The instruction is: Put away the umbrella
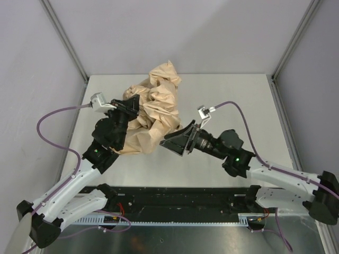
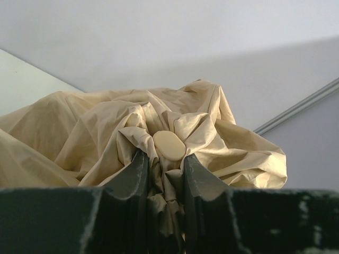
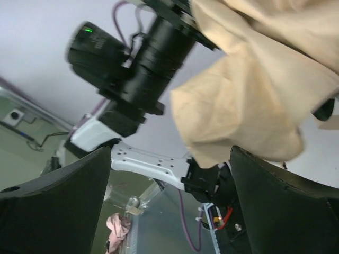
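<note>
Tan umbrella [image 1: 156, 106], canopy bunched up, held in the air above white table [image 1: 238, 100], left gripper [image 2: 165, 159] clenched on bunched fabric just below cream tip cap [image 2: 169, 144], right gripper [image 3: 170, 153] spread wide, grasping nothing, at canopy's lower-right edge.

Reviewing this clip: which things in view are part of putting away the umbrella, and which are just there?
Part of the job:
- umbrella, tan canopy bunched up
- left gripper, shut on it just below its cream cap
- right gripper, open at the fabric's edge

Just there:
- table
- purple cables
- small pink item low in the right wrist view, unclear
</note>
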{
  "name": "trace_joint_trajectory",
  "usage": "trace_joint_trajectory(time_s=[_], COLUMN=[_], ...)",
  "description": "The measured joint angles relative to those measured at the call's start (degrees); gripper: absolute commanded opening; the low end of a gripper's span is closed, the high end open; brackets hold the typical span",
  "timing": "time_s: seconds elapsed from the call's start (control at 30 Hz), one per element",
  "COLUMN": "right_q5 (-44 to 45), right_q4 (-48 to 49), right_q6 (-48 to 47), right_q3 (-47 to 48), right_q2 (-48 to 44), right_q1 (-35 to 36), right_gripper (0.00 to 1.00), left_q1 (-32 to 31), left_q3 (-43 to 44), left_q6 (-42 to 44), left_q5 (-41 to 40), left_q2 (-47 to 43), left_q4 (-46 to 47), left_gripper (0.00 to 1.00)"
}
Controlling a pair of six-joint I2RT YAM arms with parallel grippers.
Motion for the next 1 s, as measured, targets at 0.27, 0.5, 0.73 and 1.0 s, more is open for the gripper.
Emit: trace_joint_trajectory(time_s=[0.27,0.5,0.73,1.0], right_q5=[6.9,8.0,1.3,-13.1], right_q4=[2.3,10.0,13.2,19.2], right_q6=[2.1,3.5,1.7,2.1], right_q3=[-1.5,-1.5,-2.0,-2.2], right_q2=[7.7,11.3,8.8,6.3], right_q1=[4.3,5.2,6.5,10.5], right_gripper=[0.81,0.07,0.00,0.31], left_q1=[0.0,0.1,0.5,3.5], left_q3=[0.0,0.0,0.1,0.7], left_q6=[-3.9,-8.0,-9.0,-12.4], left_q5=[-1.4,-1.5,-3.0,-1.9], left_q2=[-1.6,-1.4,1.2,5.0], left_q4=[-1.8,-4.1,-4.3,-4.7], left_gripper=[0.00,0.00,0.00,0.00])
